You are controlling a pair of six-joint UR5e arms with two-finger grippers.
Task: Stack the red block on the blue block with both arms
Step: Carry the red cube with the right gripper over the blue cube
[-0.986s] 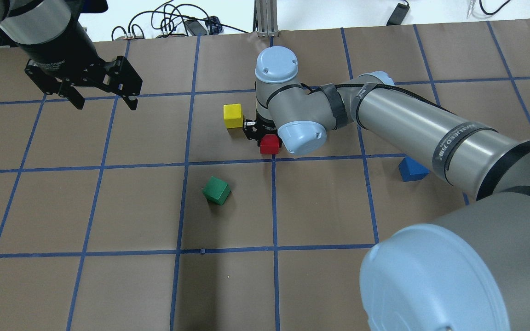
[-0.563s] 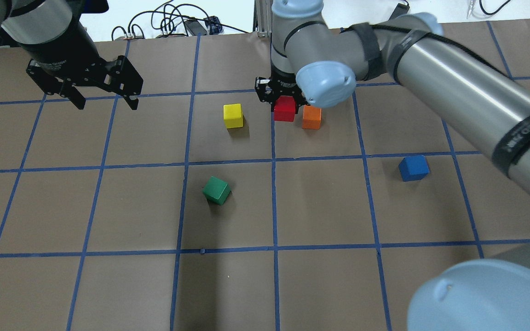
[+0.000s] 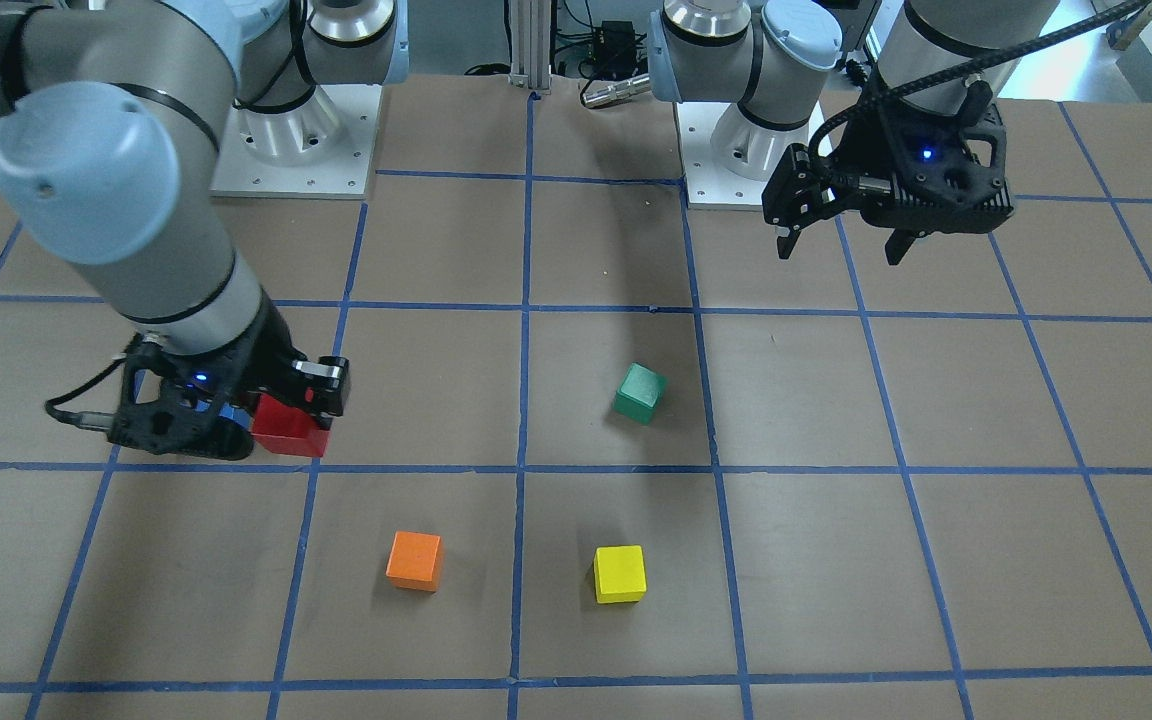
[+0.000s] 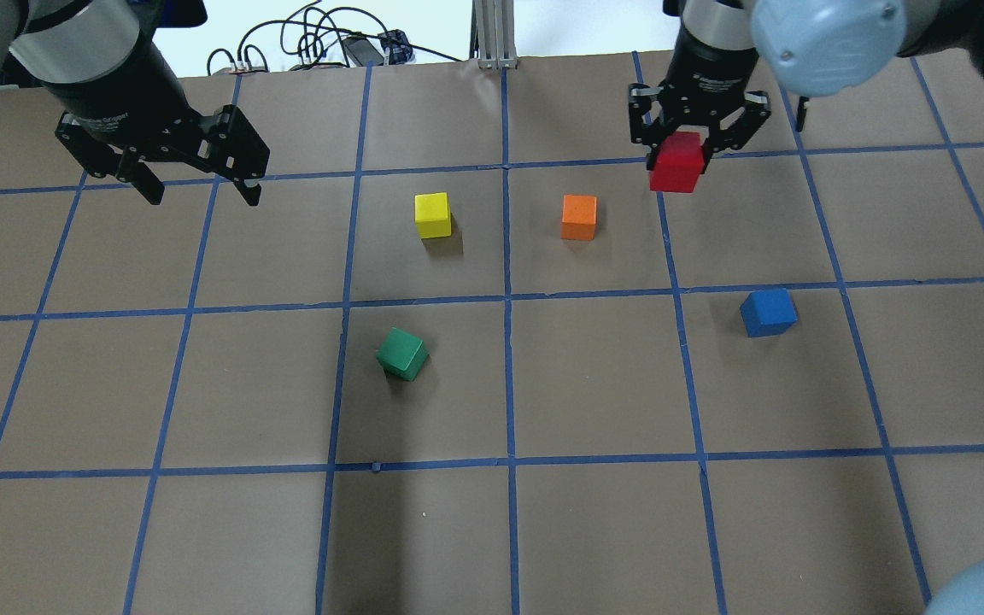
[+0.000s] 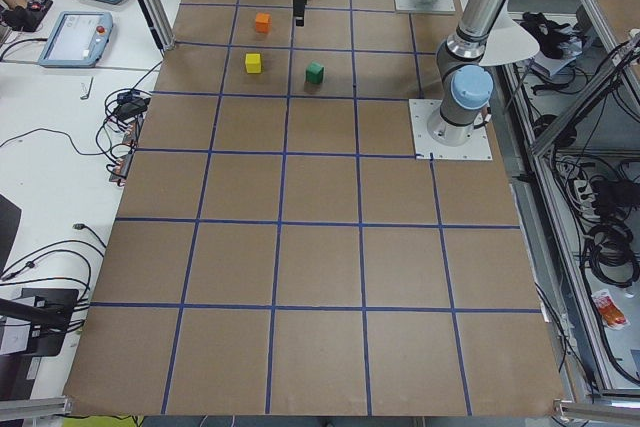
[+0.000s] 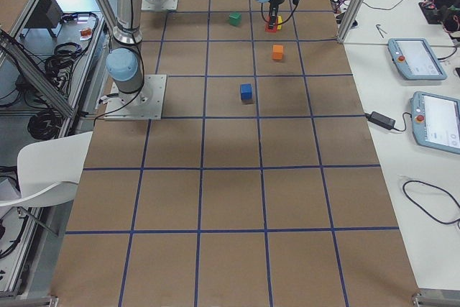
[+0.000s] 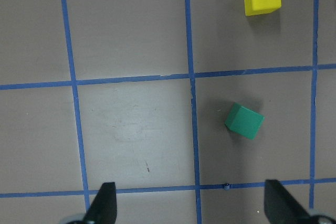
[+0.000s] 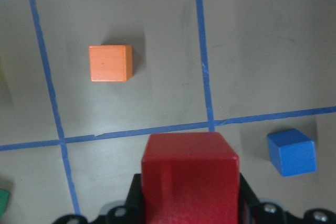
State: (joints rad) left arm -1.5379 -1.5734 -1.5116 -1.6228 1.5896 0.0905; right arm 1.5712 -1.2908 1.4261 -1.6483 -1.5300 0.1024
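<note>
I see the brown table with blue grid lines filling the overhead view. The right arm now shows only in the upper right and a bit in the lower right corner. A moment ago its long forearm was crossing the whole right side of the frame.

The left arm stays in the upper left, as before. The left gripper hangs there with its fingers apart and nothing between them.

The right gripper has moved from the upper middle to the upper right. Its fingers are clamped on the red block, which it carries above the table. Before, this block was just beside the orange cube; now the two are well apart.

The blue block lies in the same place, right of centre, below the red block in the frame and not under it. In the right wrist view it sits at the lower right, beside the held block.

The yellow cube and the green cube have not moved.
</note>
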